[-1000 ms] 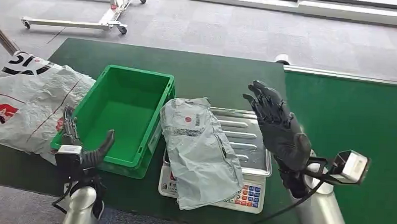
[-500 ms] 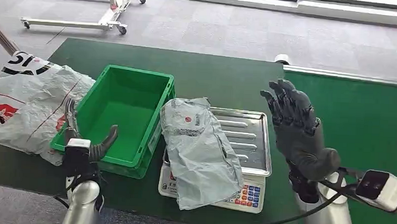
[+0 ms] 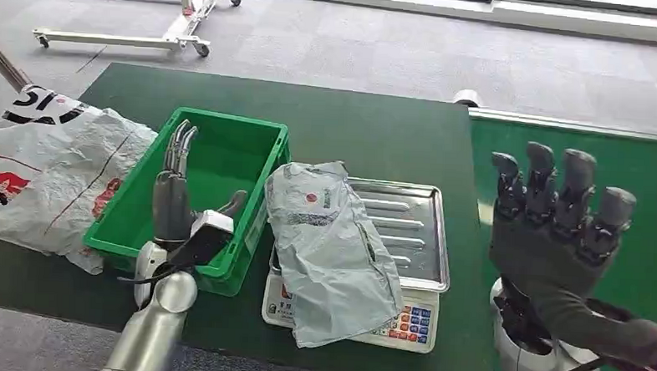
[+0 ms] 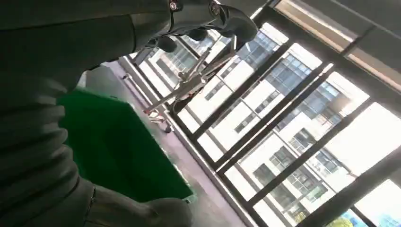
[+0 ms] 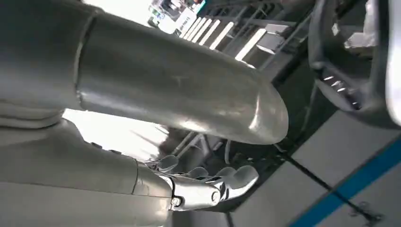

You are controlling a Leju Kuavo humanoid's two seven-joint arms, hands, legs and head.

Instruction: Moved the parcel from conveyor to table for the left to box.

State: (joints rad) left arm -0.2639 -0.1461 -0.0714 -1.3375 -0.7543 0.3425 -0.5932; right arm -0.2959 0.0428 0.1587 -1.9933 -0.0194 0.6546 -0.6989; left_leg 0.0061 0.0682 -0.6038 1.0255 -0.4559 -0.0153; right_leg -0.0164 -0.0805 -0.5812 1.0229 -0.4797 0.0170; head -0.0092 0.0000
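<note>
Head view: your parcel point(image 3: 331, 244) lies across scale point(image 3: 411, 231), within reach; both hands point(image 3: 174, 200) point(image 3: 557, 237) empty, fingers apart.

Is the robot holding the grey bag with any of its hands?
No. The grey bag lies on the scale. Left hand and right hand hold nothing.

Left hand point(image 3: 174, 202) lower left of frame, raised, fingers point(image 3: 179, 145) straight and apart, holding nothing; right hand point(image 3: 557, 237) lower right, upright, fingers spread, empty
</note>
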